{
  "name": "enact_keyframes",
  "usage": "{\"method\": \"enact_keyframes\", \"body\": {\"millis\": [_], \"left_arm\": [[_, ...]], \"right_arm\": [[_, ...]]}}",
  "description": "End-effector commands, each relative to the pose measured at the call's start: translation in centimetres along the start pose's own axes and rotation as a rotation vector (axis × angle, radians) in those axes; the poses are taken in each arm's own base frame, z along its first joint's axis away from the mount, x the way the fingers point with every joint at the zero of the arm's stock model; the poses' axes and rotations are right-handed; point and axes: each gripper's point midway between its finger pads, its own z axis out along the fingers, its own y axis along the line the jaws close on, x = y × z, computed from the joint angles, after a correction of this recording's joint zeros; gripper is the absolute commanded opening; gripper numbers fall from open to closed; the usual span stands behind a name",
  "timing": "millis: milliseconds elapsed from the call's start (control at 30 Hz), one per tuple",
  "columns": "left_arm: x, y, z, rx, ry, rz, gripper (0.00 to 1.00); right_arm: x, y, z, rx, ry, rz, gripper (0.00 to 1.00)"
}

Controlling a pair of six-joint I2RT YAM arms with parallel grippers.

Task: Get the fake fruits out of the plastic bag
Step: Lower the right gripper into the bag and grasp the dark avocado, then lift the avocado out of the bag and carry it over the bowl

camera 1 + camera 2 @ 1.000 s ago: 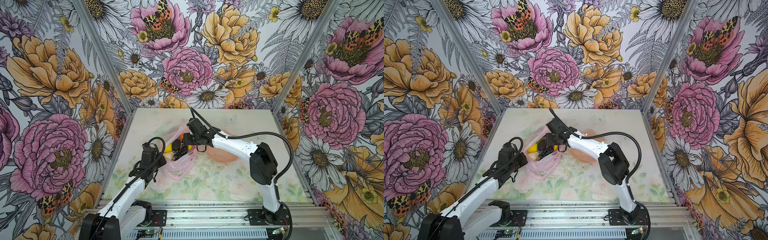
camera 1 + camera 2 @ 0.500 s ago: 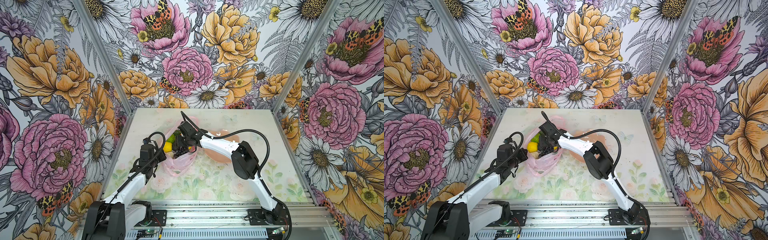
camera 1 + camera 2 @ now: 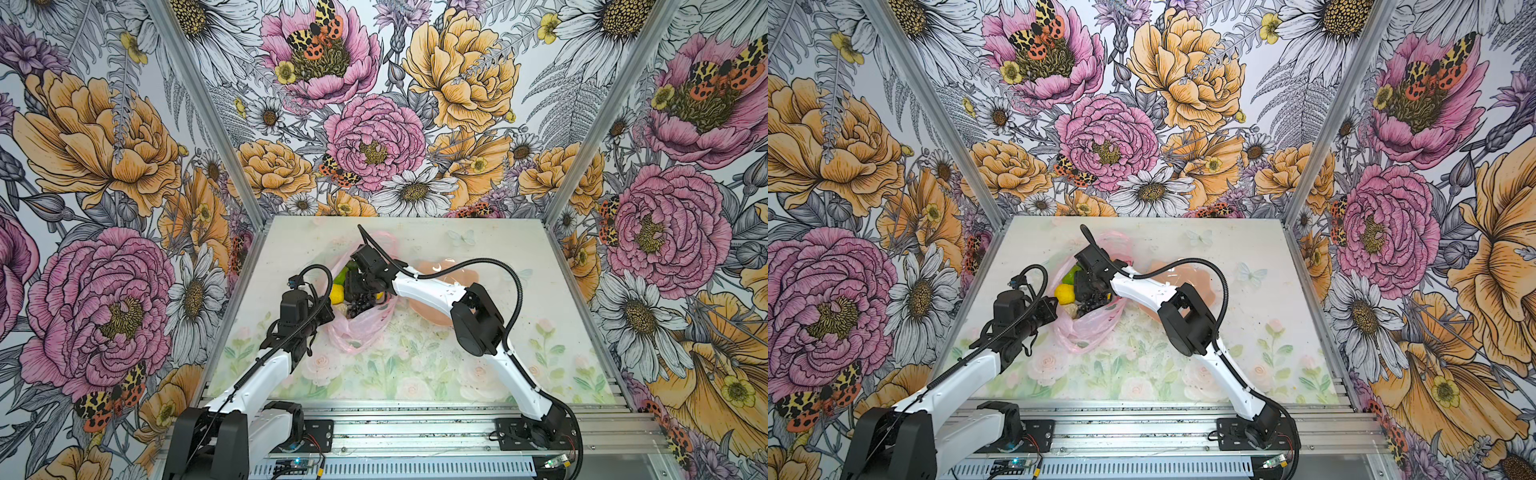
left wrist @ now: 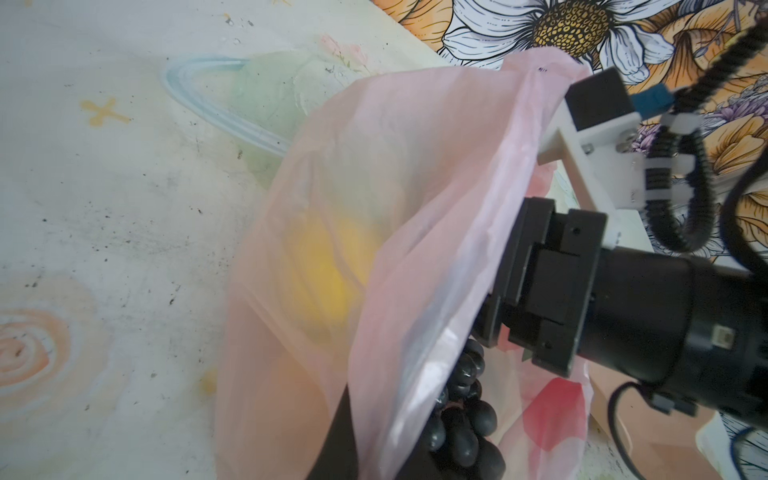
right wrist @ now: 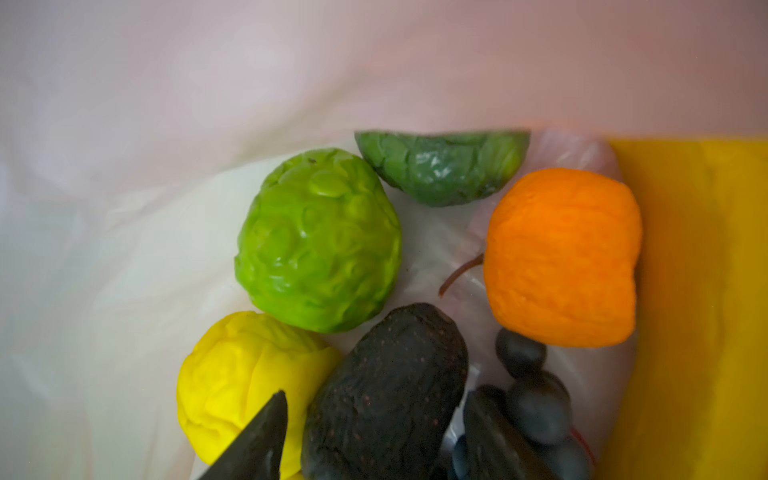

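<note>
Nothing legible in any view. No words, numbers, labels or brand marks to be read on the plastic bag, only blurred red prints; none on the fake fruits, nor on the table.

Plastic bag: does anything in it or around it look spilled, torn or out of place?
Nothing stands out. The plastic bag lies on the table with its mouth open. The fake fruits sit inside it and none has spilled out. No tear shows in these views.
</note>
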Motion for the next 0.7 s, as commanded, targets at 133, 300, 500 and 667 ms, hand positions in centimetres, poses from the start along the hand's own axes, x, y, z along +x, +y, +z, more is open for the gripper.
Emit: {"method": "enact_keyframes", "body": {"millis": [133,300,500,667], "left_arm": [[-0.3,-0.8,-0.2,0.032,-0.026,0.038,0.13],[-0.4,-0.8,-0.3,0.029,-0.033,0.039,0.13],[-0.4,-0.8,-0.4,0.029,-0.038,0.041,0.13],[-0.4,-0.8,-0.5,0.029,-0.04,0.041,0.13]], "right_arm": [[1.6,-0.7,2.5,0.028,0.029,-0.002,0.67],[1.9,-0.4,2.8,0.012,0.041,-0.009,0.61],[2.1,-0.2,2.9,0.002,0.051,-0.004,0.56],[3.3,-0.6,3.8,0.011,0.084,-0.006,0.61]]}}
